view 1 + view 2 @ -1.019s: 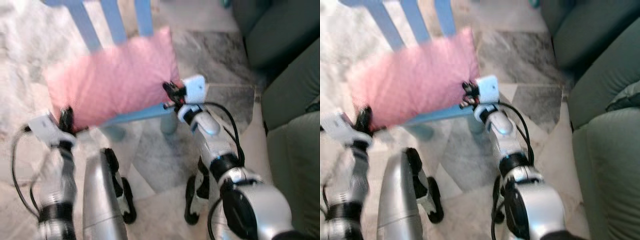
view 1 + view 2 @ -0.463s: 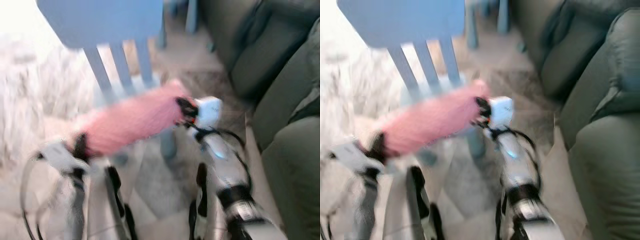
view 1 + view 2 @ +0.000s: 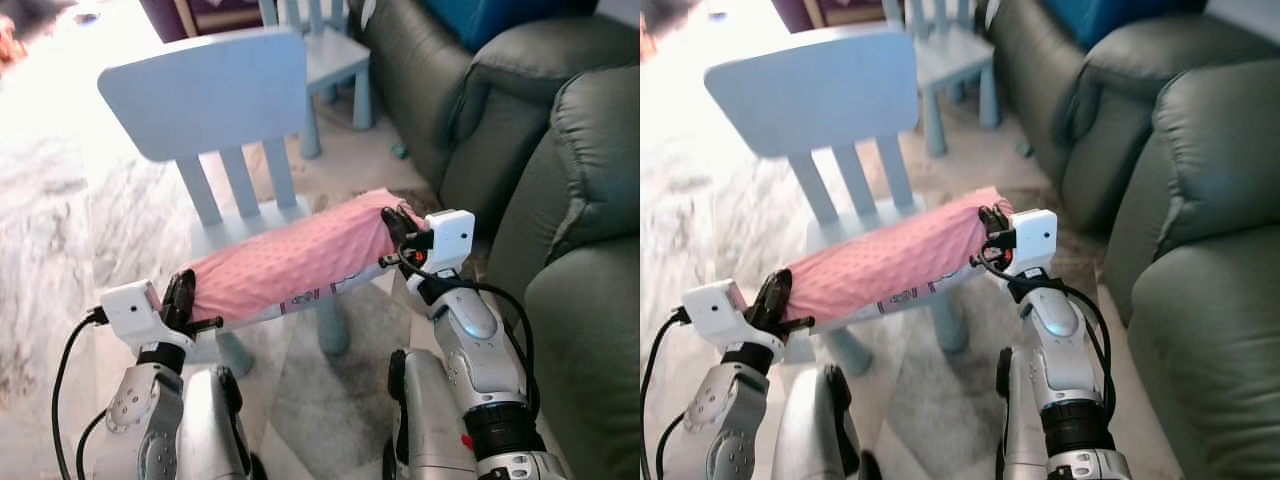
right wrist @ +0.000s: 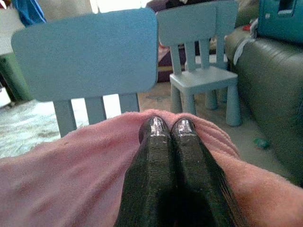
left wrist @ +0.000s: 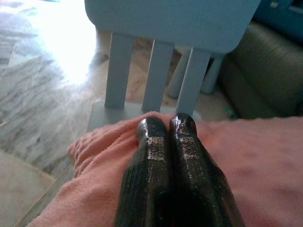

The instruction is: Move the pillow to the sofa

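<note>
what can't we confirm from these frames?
- Pillow underside and whether it is clear of the chair seat: hidden by the pillow itself, eye views.
- Left hand and right hand grip contact: fingers cover it, wrist views.
- Sofa seat: cut off at frame edge.

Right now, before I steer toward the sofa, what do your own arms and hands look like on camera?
Both arms are silver metal with black joint bands and looping black cables. Each wrist carries a white boxy camera housing. The left hand and right hand each have two long glossy black fingers; the right wrist shows small red details by its housing.
</note>
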Controlling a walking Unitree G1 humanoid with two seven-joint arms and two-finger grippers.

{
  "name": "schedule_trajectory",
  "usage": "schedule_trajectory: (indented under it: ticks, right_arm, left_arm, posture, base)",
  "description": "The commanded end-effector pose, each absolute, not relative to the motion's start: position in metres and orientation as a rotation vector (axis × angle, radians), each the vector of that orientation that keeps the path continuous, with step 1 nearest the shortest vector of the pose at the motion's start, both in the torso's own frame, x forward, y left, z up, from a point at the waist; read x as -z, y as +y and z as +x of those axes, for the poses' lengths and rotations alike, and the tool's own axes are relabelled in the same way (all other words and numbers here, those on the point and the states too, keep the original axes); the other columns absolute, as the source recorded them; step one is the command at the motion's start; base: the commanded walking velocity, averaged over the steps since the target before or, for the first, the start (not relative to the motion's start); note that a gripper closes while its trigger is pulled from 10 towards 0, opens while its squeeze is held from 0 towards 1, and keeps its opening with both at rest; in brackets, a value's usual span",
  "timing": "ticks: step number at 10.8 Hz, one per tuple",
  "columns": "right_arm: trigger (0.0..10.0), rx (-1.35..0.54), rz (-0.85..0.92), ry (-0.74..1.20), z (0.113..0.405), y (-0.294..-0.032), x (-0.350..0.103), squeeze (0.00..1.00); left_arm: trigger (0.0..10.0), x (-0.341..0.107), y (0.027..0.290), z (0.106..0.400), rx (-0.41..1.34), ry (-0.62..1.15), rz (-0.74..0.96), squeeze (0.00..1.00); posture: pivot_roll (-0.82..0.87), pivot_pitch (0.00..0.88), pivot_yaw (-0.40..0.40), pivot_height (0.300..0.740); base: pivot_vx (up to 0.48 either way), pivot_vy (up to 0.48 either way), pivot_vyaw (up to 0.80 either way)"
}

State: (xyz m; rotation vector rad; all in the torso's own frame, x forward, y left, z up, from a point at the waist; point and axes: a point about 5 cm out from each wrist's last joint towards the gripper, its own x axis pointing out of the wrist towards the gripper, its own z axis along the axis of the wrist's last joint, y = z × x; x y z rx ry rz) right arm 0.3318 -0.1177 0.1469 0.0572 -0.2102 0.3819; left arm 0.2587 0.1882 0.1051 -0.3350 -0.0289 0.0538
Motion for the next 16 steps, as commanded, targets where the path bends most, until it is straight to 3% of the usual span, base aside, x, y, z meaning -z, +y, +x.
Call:
schedule_trajectory:
  ticks: [1,6,12,16]
  right_arm:
    - [0.0,-0.405,0.065,-0.239,0.332,-0.109,-0.157,0.0]
    - [0.0,-0.39,0.07,-0.217,0.325,-0.117,-0.16,0.0]
    - [0.0,-0.307,0.015,-0.196,0.316,-0.123,-0.152,0.0]
    - [0.0,-0.328,0.022,-0.21,0.318,-0.116,-0.156,0.0]
  left_arm:
    - [0.0,-0.11,0.195,0.26,-0.078,-0.045,-0.327,0.0]
    - [0.0,-0.121,0.187,0.253,-0.072,-0.053,-0.317,0.0]
    - [0.0,-0.106,0.201,0.23,-0.128,-0.004,-0.245,0.0]
    - [0.0,-0.107,0.199,0.232,-0.118,-0.005,-0.246,0.0]
  posture:
    - [-0.15,0.041,0.091,0.506]
    - [-0.16,0.02,0.082,0.506]
    - [-0.15,0.012,0.089,0.506]
    - [-0.15,0.008,0.088,0.506]
  base:
    - [0.0,0.0,0.0]
    - [0.0,0.0,0.0]
    - [0.0,0.0,0.0]
    - [0.0,0.0,0.0]
